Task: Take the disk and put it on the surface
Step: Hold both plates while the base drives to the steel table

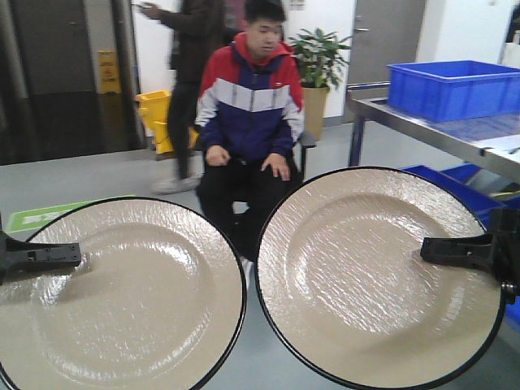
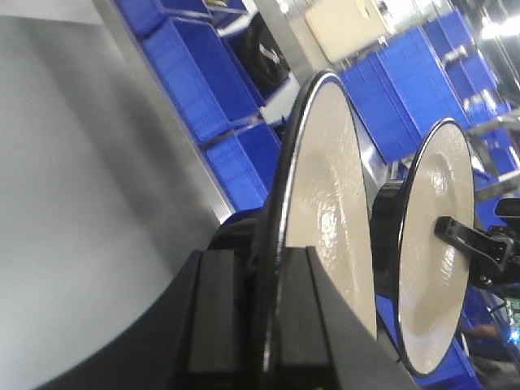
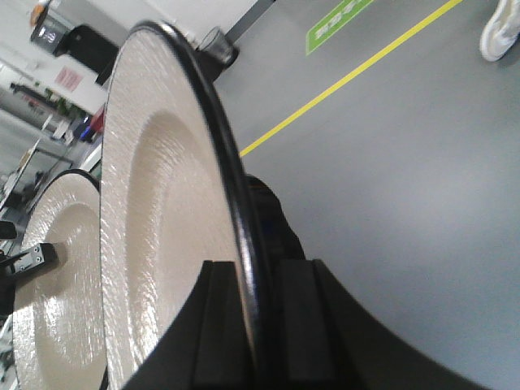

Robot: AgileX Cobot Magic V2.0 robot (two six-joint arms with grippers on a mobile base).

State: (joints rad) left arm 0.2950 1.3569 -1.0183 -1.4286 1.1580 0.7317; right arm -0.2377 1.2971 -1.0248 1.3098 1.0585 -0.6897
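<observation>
- Between the jaws of the left tool [image 2: 260, 325], the left disk [image 2: 325, 187] is clamped by its black rim. It stands on edge.
- The left tool's fingers [image 2: 215, 317] sit one on each side of that rim, touching it.
- The right tool [image 3: 253, 325] grasps the right disk [image 3: 154, 211] the same way, pinching the rim from both sides with the disk on edge.
- Both disks are cream with a textured face, and the front view shows both faces turned toward the camera.
- The right disk hangs just beside the left tool's disk. Their rims are near, and the front view shows a narrow gap between them.
- Both disks are held in the air, with grey floor [image 3: 406, 203] behind and below them.
- Beyond the tools, a seated person [image 1: 248, 106] in a red, white and navy jacket faces the robot.
- Out past the right tool, a metal table [image 1: 431, 126] carries a blue crate [image 1: 451, 85].
- A potted plant [image 1: 317, 53] stands behind the person.
</observation>
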